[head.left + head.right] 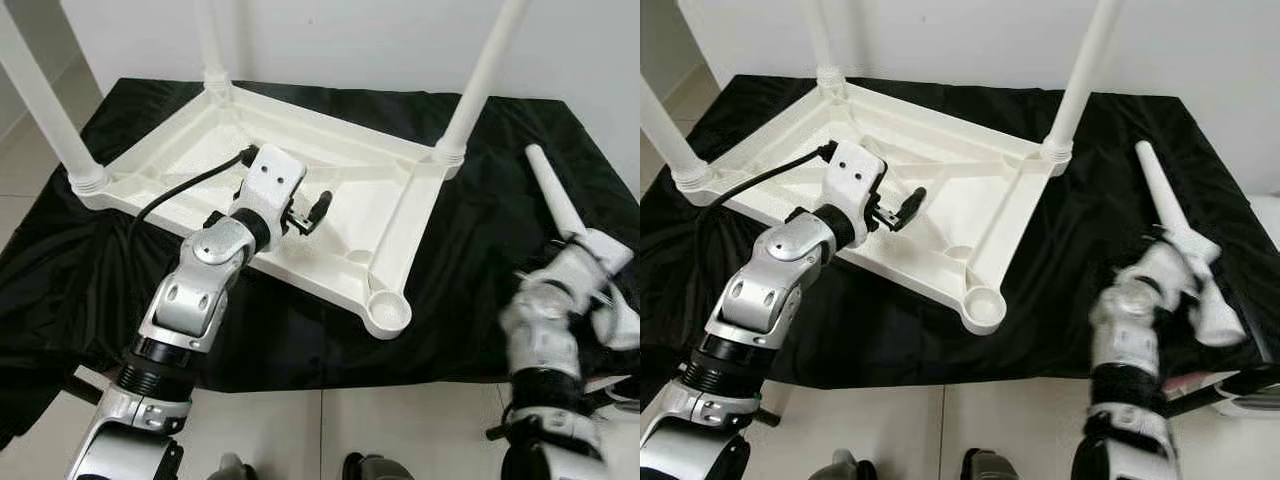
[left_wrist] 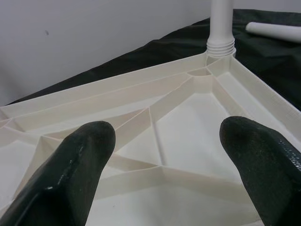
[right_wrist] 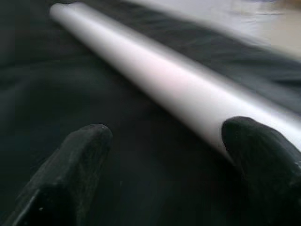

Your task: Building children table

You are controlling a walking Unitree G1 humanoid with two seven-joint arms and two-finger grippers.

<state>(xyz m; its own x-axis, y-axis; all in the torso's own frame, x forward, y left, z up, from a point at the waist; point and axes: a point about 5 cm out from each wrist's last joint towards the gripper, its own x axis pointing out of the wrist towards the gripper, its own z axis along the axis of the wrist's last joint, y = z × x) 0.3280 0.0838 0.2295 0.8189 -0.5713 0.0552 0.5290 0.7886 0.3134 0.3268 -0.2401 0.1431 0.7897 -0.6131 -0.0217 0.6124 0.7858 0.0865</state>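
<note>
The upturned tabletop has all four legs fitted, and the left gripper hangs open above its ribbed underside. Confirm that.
Not all four. The tabletop carries three legs; the near corner socket stands empty in the left eye view, and the fourth leg lies loose on the black cloth. The left gripper does hang open above the ribs.

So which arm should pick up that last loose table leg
Right. The right pincer is open beside the loose leg on the black cloth; the left pincer hovers over the upturned tabletop.
</note>
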